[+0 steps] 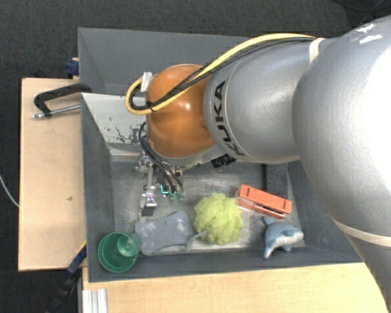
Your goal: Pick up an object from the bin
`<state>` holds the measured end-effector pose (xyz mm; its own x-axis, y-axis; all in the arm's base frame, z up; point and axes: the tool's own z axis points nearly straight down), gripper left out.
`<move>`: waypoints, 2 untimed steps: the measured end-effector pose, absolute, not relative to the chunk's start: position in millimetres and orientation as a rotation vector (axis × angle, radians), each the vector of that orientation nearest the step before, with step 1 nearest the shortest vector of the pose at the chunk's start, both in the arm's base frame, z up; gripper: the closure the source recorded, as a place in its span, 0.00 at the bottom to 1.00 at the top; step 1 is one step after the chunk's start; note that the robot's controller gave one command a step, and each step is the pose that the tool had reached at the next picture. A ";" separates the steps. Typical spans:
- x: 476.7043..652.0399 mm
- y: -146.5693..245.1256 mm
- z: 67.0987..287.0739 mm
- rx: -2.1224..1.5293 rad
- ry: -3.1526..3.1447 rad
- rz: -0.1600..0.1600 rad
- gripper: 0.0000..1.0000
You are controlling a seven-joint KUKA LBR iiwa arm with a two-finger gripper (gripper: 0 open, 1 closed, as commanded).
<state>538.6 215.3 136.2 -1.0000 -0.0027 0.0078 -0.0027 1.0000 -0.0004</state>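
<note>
Cloth (164, 232), grey, long axis left-right

You have five things in a row along the bin's (91, 194) lower wall.
- Left corner: green funnel (119, 252), mouth facing up.
- Just beside it: grey soft lump (164, 232), lying flat.
- Against the lump: yellow-green puff (219, 218).
- Right of the puff: orange flat block (265, 201), lying slanted.
- Just below the block: grey-blue dolphin toy (281, 238).

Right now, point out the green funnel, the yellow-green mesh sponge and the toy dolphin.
green funnel (115, 253), camera view, its inner cone.
yellow-green mesh sponge (218, 218), camera view, middle of its puff.
toy dolphin (281, 238), camera view, its body.
</note>
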 end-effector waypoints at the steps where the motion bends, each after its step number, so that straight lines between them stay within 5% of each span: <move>1: 541.1 214.4 140.7 0.000 -3.142 -0.002 0.00; 2: 525.7 169.8 100.2 0.277 -3.136 -0.007 0.00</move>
